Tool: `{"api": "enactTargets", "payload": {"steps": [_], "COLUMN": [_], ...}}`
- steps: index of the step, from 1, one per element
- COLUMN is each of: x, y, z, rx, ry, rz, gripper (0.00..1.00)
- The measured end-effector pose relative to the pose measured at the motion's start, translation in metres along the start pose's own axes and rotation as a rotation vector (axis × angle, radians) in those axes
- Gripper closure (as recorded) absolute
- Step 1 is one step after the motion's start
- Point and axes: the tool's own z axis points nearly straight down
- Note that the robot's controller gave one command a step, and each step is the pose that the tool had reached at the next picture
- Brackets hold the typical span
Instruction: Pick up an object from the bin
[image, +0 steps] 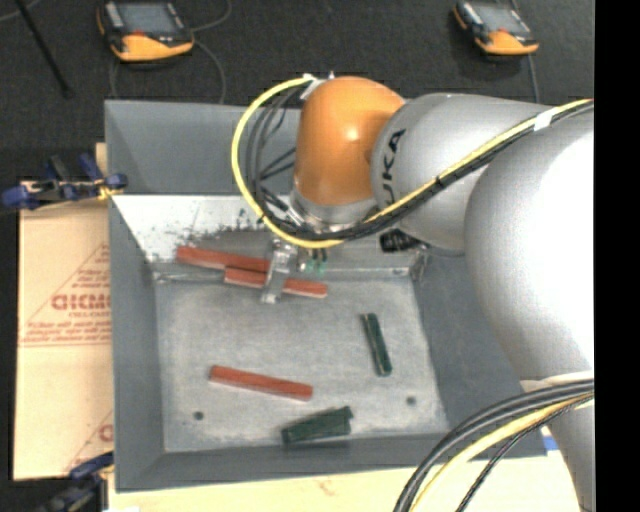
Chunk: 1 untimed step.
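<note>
My gripper (273, 285) hangs below the orange wrist cover at the back of the bin, low over a small cluster of red-brown flat bars. One bar (208, 258) lies along the back wall to the gripper's left. A shorter one (244, 276) sits just left of the gripper, and a third (304, 289) pokes out to its right. The gripper's grey tip overlaps these bars where they meet. Whether it touches them I cannot tell.
Another red-brown bar (260, 383) lies on the bin floor toward the front left. A dark green block (317, 426) rests against the front wall, and a thin dark green stick (377, 344) lies at the right. The arm covers the bin's back right.
</note>
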Motion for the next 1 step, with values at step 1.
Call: {"api": "enactTargets", "payload": {"steps": [1], "x": [-0.0017], "y": [0.0003], "z": [-0.0216], "rx": [0.001], "ry": [0.005], "rz": [0.0], "gripper": [1.0]}}
